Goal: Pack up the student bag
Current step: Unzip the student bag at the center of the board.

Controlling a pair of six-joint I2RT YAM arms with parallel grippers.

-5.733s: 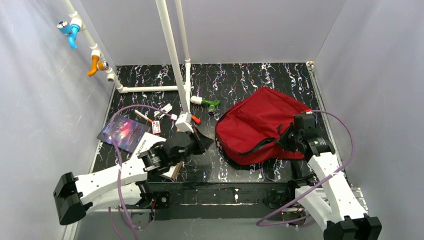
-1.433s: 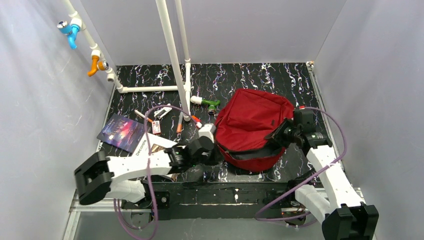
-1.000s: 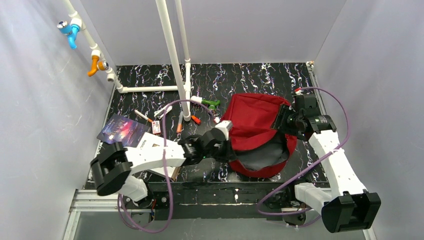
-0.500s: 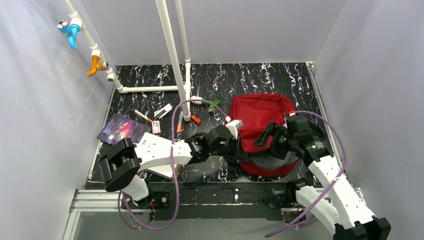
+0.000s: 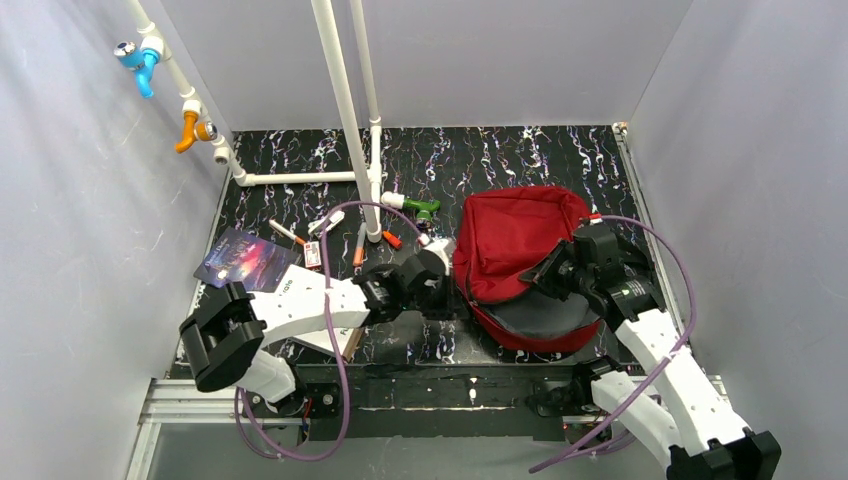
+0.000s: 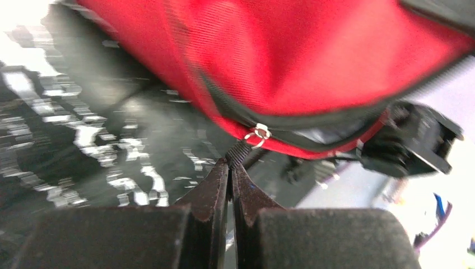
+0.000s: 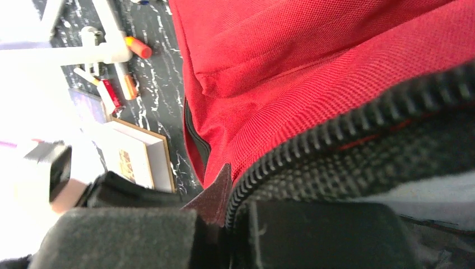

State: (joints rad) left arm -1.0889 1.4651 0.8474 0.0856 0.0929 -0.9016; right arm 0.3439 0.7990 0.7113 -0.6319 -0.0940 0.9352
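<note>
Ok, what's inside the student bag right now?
Through the student bag's open mouth only grey lining shows, with no items visible. Anything deeper inside is hidden under the red top flap.

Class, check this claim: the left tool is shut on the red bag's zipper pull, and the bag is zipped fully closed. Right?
No. The left tool is shut on the zipper pull, but the student bag stands open: the top external view shows its mouth gaping, grey lining exposed.
</note>
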